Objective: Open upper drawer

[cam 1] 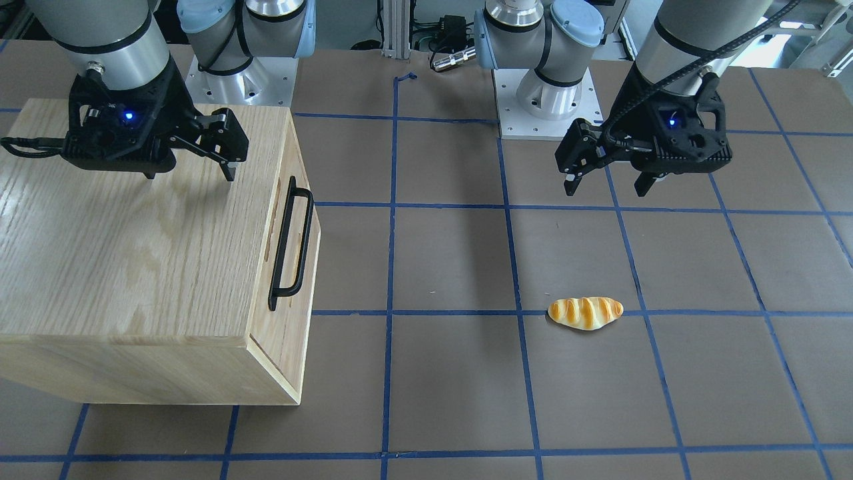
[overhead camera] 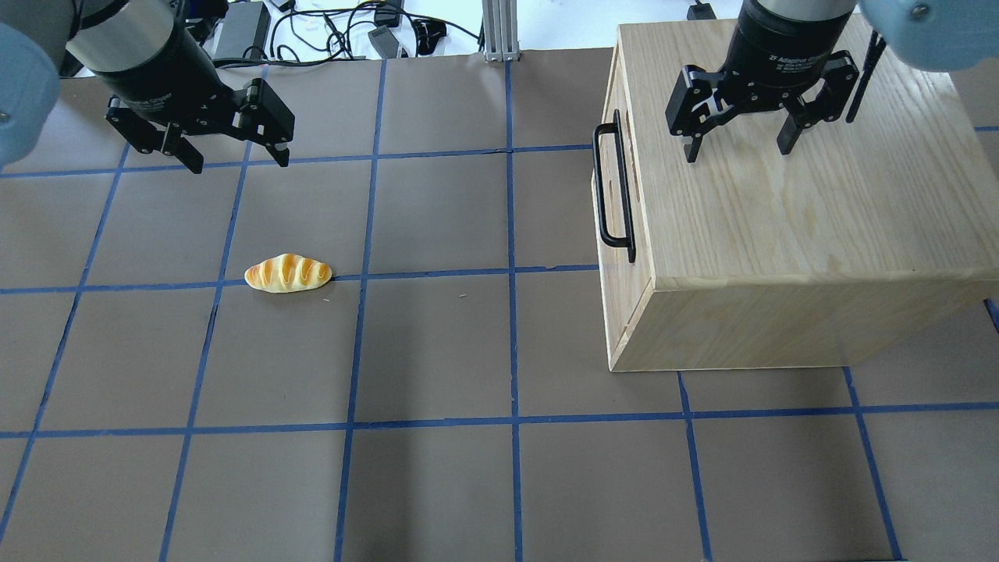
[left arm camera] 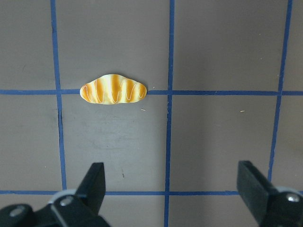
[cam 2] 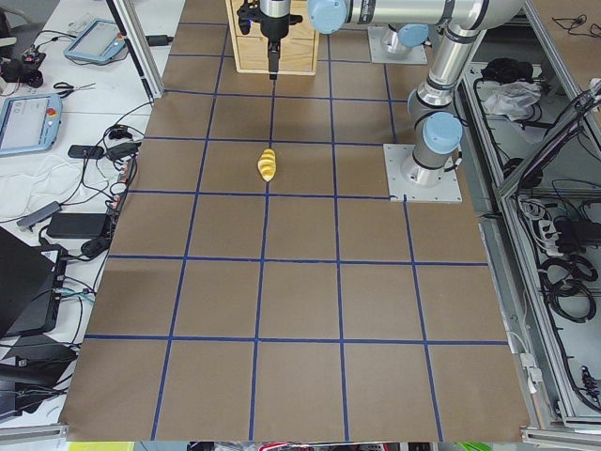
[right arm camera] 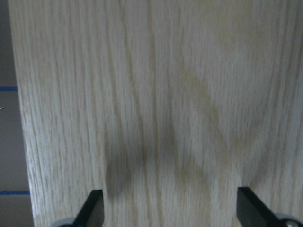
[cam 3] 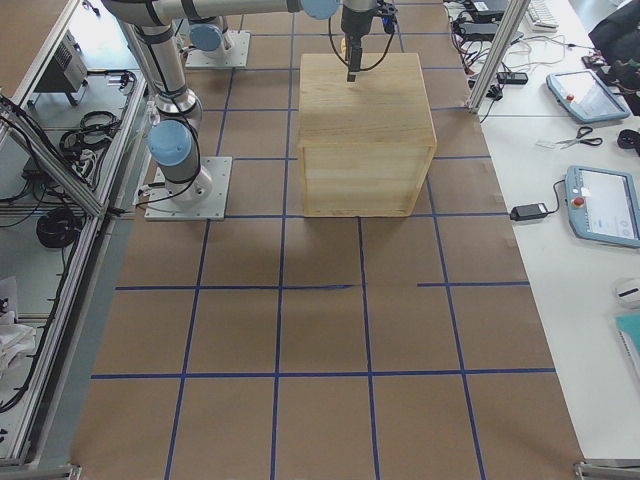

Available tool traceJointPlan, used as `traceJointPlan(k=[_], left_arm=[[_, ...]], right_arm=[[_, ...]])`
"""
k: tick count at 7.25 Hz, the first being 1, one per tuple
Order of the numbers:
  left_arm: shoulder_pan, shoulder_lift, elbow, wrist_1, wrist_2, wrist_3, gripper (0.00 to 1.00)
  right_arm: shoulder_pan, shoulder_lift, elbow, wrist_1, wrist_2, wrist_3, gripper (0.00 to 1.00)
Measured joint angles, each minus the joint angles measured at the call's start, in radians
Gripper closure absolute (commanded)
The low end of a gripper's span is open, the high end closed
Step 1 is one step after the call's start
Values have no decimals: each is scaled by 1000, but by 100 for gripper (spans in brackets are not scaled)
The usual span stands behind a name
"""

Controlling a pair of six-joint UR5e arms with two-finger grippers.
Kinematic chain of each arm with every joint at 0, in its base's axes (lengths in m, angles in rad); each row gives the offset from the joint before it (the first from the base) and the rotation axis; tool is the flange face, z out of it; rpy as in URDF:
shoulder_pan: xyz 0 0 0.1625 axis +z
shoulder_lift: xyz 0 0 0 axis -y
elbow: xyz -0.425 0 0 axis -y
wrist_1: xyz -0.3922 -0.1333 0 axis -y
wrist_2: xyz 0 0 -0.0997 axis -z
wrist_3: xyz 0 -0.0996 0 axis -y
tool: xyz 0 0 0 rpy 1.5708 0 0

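Observation:
The upper drawer is shut in the front of the oak cabinet, with its long black bar handle facing the table's middle. It also shows in the overhead view. My right gripper is open and empty, and it hovers over the cabinet's top behind the handle; it shows in the overhead view too. The right wrist view shows mostly the oak top. My left gripper is open and empty above the table, far from the cabinet, and also shows in the overhead view.
A toy bread roll lies on the brown table with blue tape lines, in front of my left gripper; it shows in the left wrist view. The cabinet fills the table's right side.

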Motion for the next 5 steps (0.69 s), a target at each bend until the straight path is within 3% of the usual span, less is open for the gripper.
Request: traceJointPlan(k=[5], left_arm=[[-2,8,-1,-2,4,-1,0]], right_arm=[[0,0,0,0,0,0,0]])
